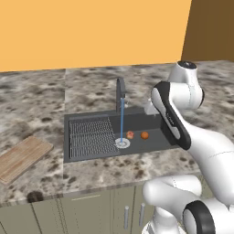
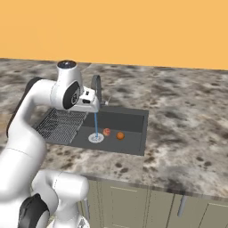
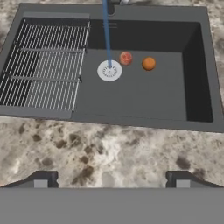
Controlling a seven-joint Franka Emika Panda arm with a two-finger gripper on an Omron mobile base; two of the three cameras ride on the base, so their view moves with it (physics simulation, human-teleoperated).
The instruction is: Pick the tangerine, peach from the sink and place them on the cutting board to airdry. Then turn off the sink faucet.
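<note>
The dark sink (image 3: 140,96) lies below my gripper (image 3: 111,181), which hovers open above the front counter edge with nothing between its widely spread fingertips. On the basin floor, right of the drain, the orange tangerine (image 3: 149,64) rests a little apart from the reddish peach (image 3: 126,58). Both also show in the base views: tangerine (image 1: 145,135) (image 2: 120,136), peach (image 1: 130,135) (image 2: 107,132). The sink faucet (image 1: 120,93) (image 2: 96,87) stands behind the basin, and a blue water stream (image 3: 106,30) runs onto the drain. The wooden cutting board (image 1: 23,157) lies on the counter far left of the sink.
A ribbed grid (image 3: 43,65) covers the sink's left half, and the silver drain (image 3: 109,71) sits mid-basin. Speckled stone counter (image 3: 109,148) surrounds the sink. A small dark spot in the stone sits at the counter's front edge near the board. An orange wall rises behind.
</note>
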